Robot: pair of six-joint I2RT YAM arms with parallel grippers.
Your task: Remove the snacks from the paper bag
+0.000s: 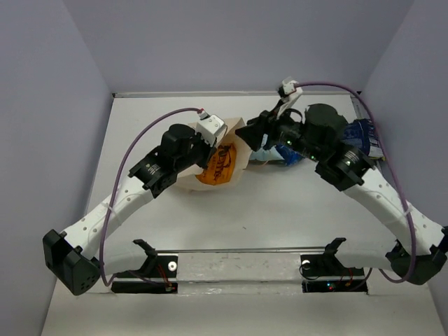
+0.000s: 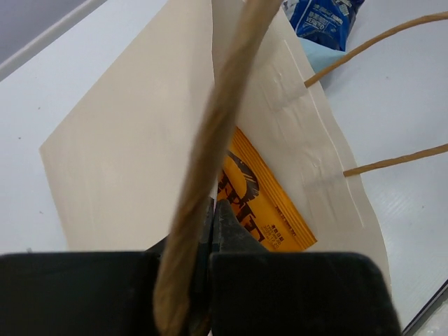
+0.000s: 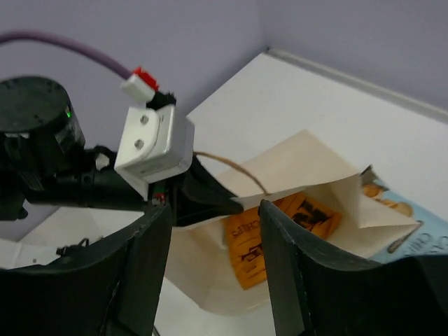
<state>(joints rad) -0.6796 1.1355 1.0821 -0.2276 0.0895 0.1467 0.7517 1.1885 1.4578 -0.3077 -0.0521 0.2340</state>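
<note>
The paper bag (image 1: 234,166) stands upright mid-table with its mouth open. My left gripper (image 1: 222,143) is shut on the bag's upper rim (image 2: 212,210), and a loop handle (image 2: 210,140) runs across in front of it. The long orange chip bag (image 2: 262,203) lies inside the bag and also shows in the right wrist view (image 3: 245,248). My right gripper (image 3: 215,208) is open and empty just above the bag's mouth. The light-blue chip bag (image 3: 413,224) lies beside the bag. A blue packet (image 2: 322,17) lies just beyond it. A dark navy packet (image 1: 367,136) lies under my right arm.
The table's back edge meets the wall (image 1: 231,93) behind the bag. The two arms' wrists nearly meet over the bag's mouth. A grey rail (image 1: 238,262) runs along the near edge.
</note>
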